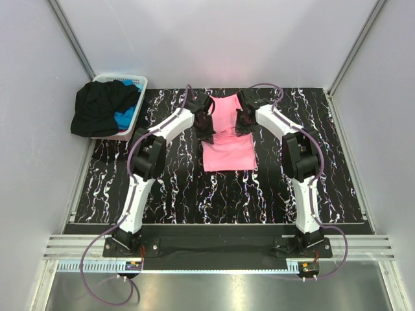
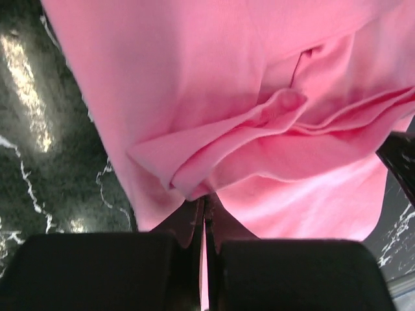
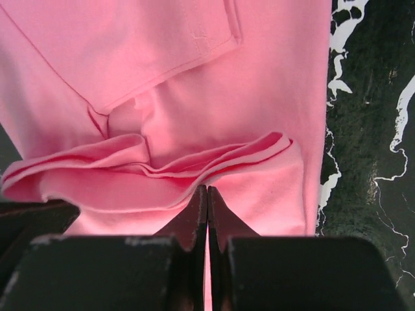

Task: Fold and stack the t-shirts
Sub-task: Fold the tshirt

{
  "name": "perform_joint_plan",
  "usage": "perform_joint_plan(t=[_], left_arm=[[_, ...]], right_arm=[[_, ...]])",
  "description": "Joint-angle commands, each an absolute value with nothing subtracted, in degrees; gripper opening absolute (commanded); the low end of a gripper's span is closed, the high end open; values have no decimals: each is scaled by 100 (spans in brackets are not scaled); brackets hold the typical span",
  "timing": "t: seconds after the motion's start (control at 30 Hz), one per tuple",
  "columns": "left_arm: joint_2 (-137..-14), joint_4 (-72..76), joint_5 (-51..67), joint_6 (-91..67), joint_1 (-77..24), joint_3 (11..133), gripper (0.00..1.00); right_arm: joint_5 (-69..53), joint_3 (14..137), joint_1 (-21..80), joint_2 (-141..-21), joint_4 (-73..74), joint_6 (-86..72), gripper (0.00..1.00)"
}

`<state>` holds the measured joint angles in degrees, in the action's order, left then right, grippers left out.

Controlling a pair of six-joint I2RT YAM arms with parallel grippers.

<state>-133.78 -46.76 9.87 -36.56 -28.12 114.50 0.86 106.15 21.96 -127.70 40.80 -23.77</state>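
Note:
The bright pink t-shirt [image 1: 227, 153] lies flat at the far middle of the black marbled table [image 1: 194, 194]. My left gripper [image 1: 207, 124] is at the shirt's left edge and my right gripper [image 1: 243, 120] at its right edge, both about halfway along it. In the left wrist view the gripper [image 2: 205, 198] is shut, with a raised fold of pink t-shirt [image 2: 214, 155] pinched at its tips. In the right wrist view the gripper [image 3: 207, 189] is likewise shut on a rumpled fold of the pink t-shirt [image 3: 162, 175]. A black t-shirt [image 1: 97, 107] and a blue t-shirt [image 1: 124, 118] hang in a heap over the basket.
A white slotted basket [image 1: 137, 83] stands at the table's far left corner, against the wall. Grey walls close in the table at the left, back and right. An aluminium rail [image 1: 214, 249] runs along the near edge by the arm bases.

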Motion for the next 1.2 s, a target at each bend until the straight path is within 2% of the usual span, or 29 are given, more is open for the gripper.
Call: perform_joint_plan(t=[0.0, 0.5, 0.8, 1.17], left_arm=[[-13552, -4605, 792, -3691, -2786, 11909, 0], [-14001, -4289, -439, -3647, -2567, 12278, 0], [-13940, -4377, -466, -3735, -2505, 12007, 0], [-13799, -4614, -695, -3762, -2400, 11804, 0]], right_arm=[[44, 10942, 2162, -12797, 4078, -2285, 0], [-148, 11637, 2057, -13587, 4122, -2092, 0], [307, 12076, 1890, -13939, 4517, -2197, 7], [695, 12542, 1608, -14045, 4623, -2241, 8]])
